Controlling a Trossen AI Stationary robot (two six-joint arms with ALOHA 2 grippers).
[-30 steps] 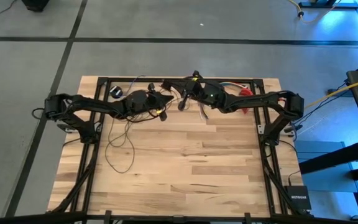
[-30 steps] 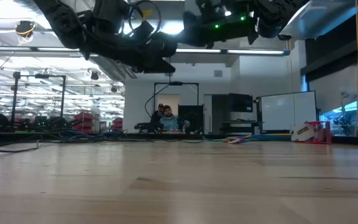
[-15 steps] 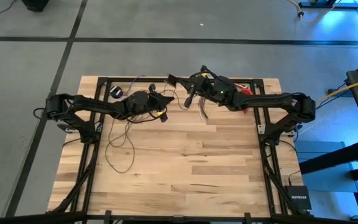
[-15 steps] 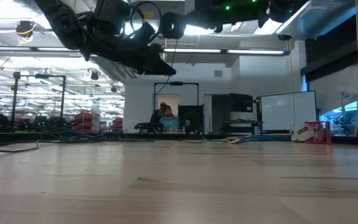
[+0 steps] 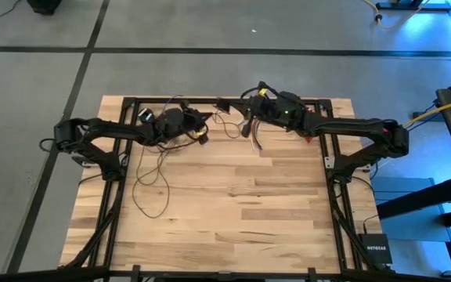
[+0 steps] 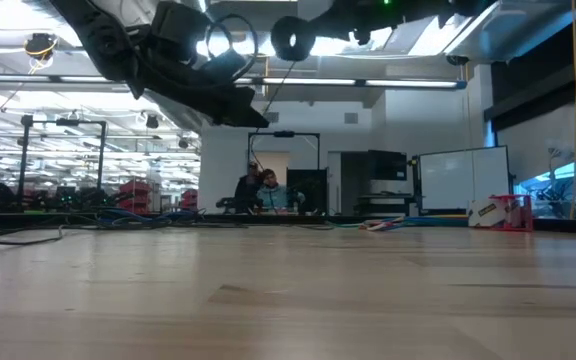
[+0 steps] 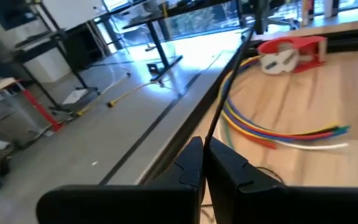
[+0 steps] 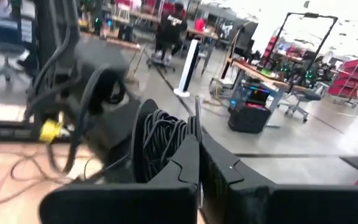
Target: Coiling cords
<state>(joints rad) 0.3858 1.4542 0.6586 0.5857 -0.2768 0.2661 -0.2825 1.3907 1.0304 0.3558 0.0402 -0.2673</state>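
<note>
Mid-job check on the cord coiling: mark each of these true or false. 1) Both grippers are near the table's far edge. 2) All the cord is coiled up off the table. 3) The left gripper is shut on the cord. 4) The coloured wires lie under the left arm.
1) True: left gripper, right gripper.
2) False: loops of the cord lie on the table.
3) True.
4) False: the multicoloured wires lie by the right arm.

Beyond my table [image 6: 288, 300] I see a whiteboard [image 6: 454, 180], with a seated person [image 6: 265, 192] left of it, under bright ceiling lights [image 6: 118, 62]; grey floor [image 5: 210, 70] surrounds the table.
</note>
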